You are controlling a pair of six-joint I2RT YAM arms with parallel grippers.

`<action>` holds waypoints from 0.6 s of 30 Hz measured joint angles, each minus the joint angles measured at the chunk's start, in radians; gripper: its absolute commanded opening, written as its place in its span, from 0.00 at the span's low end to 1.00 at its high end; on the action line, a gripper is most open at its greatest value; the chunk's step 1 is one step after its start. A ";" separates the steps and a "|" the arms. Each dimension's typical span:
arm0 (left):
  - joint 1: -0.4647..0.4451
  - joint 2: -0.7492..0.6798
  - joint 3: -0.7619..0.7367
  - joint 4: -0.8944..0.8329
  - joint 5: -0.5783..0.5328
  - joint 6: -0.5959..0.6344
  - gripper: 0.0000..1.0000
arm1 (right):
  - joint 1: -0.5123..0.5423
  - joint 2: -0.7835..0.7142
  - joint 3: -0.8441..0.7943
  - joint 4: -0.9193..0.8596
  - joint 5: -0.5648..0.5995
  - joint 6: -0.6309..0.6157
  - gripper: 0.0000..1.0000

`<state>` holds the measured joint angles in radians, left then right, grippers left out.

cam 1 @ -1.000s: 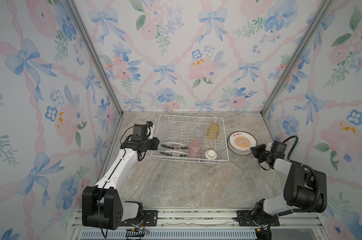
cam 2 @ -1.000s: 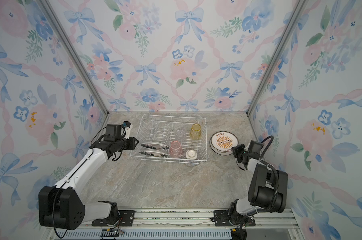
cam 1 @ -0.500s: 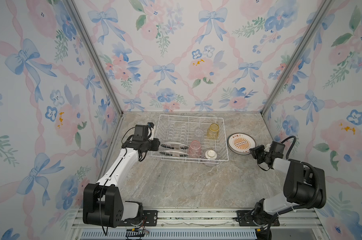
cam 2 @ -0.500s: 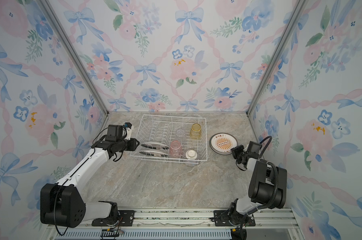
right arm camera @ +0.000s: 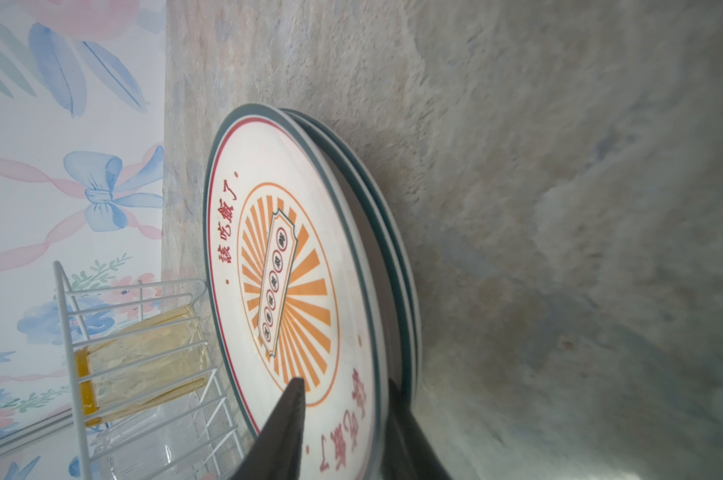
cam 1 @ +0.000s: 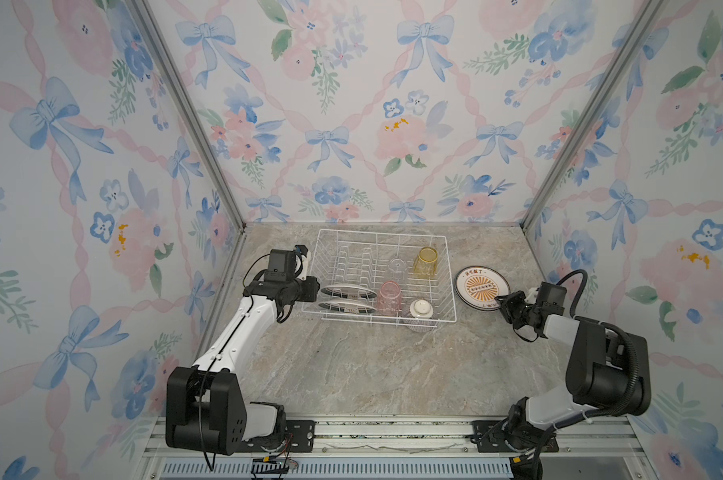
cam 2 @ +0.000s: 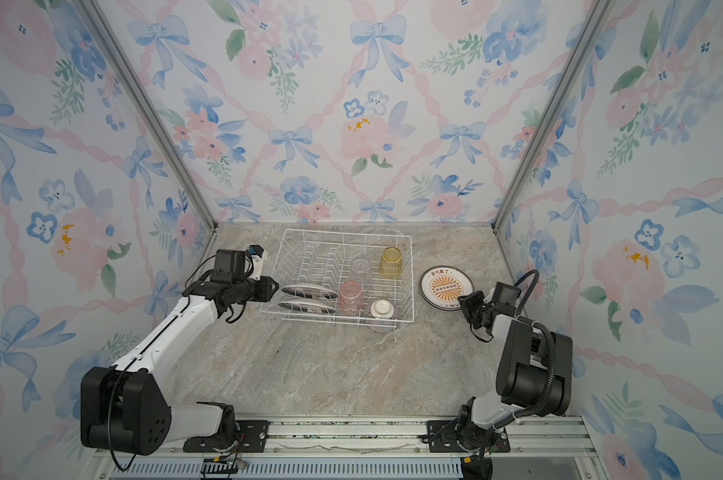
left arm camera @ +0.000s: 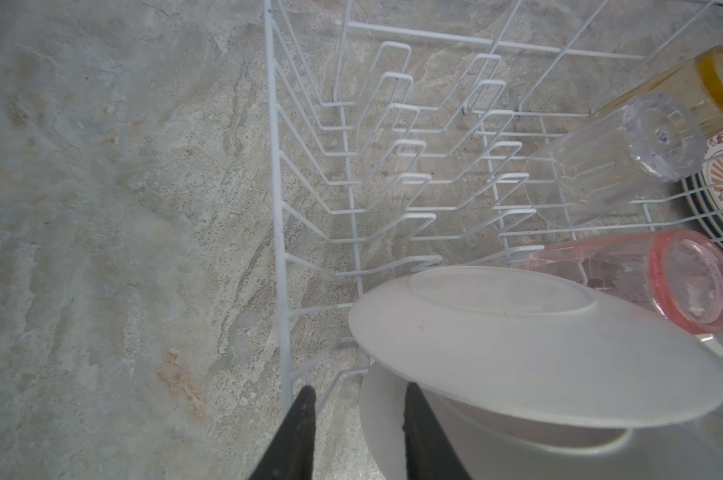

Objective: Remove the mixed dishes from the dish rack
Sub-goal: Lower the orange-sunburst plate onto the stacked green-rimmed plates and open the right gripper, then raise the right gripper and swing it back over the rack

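Note:
The white wire dish rack [cam 1: 376,319] stands at the back of the table. In it are two upright plates [cam 1: 347,292], pink [cam 1: 390,297], clear [cam 1: 398,268] and yellow [cam 1: 426,262] tumblers, and an upturned bowl [cam 1: 421,309]. My left gripper [left arm camera: 357,395] is open at the rack's left wall. One finger lies over the back of the nearer plate [left arm camera: 384,415], whose edge sits in the gap. My right gripper [right arm camera: 345,388] is open, its jaws straddling the rim of the top plate [right arm camera: 285,270] of a stack [cam 1: 480,286] on the table right of the rack.
The stack of plates [cam 2: 445,286] lies between the rack [cam 2: 343,320] and the right wall. Floral walls close in the left, back and right sides. Bare marble tabletop [cam 1: 372,365] stretches in front of the rack. The left gripper [cam 2: 274,286] touches the rack's left side.
The right gripper's jaws have opened around the top plate's rim on the stack. The left gripper has stayed beside the plates in the rack.

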<state>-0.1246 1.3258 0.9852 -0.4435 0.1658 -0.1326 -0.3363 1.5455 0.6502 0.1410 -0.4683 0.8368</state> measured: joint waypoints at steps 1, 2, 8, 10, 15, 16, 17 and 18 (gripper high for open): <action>0.000 0.000 0.000 0.000 0.000 0.000 0.33 | 0.003 -0.010 0.005 -0.021 0.009 -0.009 0.45; 0.000 0.000 0.000 0.000 0.000 0.000 0.33 | 0.005 -0.019 0.010 -0.042 0.019 -0.021 0.46; 0.000 0.005 -0.008 0.001 0.001 0.000 0.33 | 0.017 -0.057 0.046 -0.182 0.084 -0.094 0.57; 0.000 0.007 -0.013 0.002 0.001 0.000 0.33 | 0.019 -0.063 0.050 -0.219 0.101 -0.113 0.58; 0.000 0.007 -0.028 0.006 0.008 0.000 0.30 | 0.024 -0.097 0.051 -0.302 0.152 -0.154 0.59; 0.000 0.007 -0.032 0.008 0.011 -0.001 0.28 | 0.024 -0.110 0.051 -0.319 0.165 -0.166 0.59; 0.000 0.007 -0.036 0.008 0.015 -0.002 0.25 | 0.025 -0.133 0.052 -0.342 0.183 -0.181 0.60; 0.000 0.007 -0.040 0.009 0.019 -0.001 0.24 | 0.025 -0.163 0.054 -0.368 0.206 -0.198 0.61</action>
<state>-0.1249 1.3327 0.9455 -0.4343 0.1848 -0.1333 -0.3111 1.3827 0.7044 -0.2268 -0.2626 0.6388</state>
